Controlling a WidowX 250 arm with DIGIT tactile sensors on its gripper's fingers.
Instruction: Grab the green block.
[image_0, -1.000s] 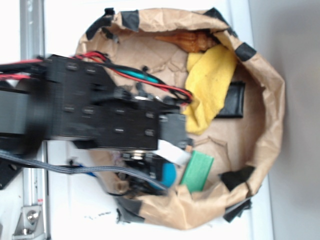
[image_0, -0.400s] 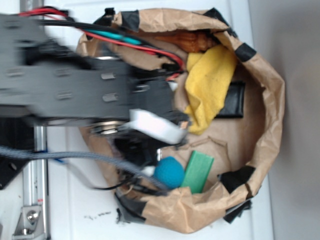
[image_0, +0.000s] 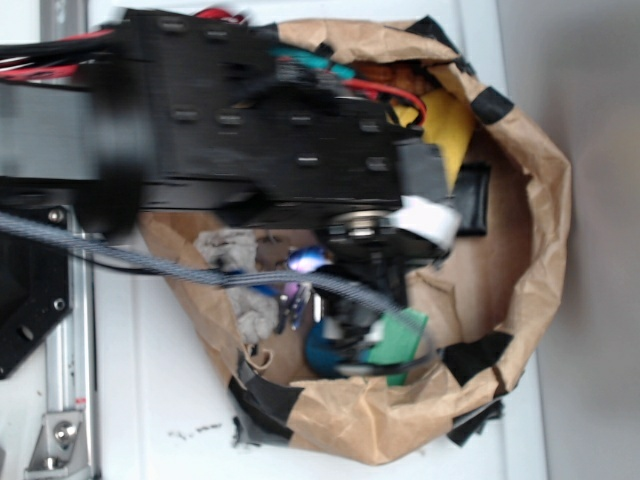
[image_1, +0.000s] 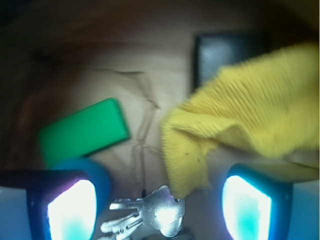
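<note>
- Gripper (image_1: 160, 210): fingers spread wide and holding nothing, one pad (image_1: 70, 210) at lower left of the wrist view, the other at lower right.
- Green block (image_1: 82, 132): lies flat on the brown paper floor, upper left of the left pad, outside the gap and not touched.
- Blue ball (image_1: 95, 172): just beside the block, partly hidden behind the left pad.
- Keys (image_1: 150, 215): lie between the pads, below the yellow cloth (image_1: 240, 115).
- Step in hand: approach; no grasp made. Next move likely calls for shifting toward the block, then lowering astride it.
- Room: in the exterior view the block (image_0: 400, 335) sits near the paper bag wall (image_0: 545, 200); ball crowds one side.
</note>
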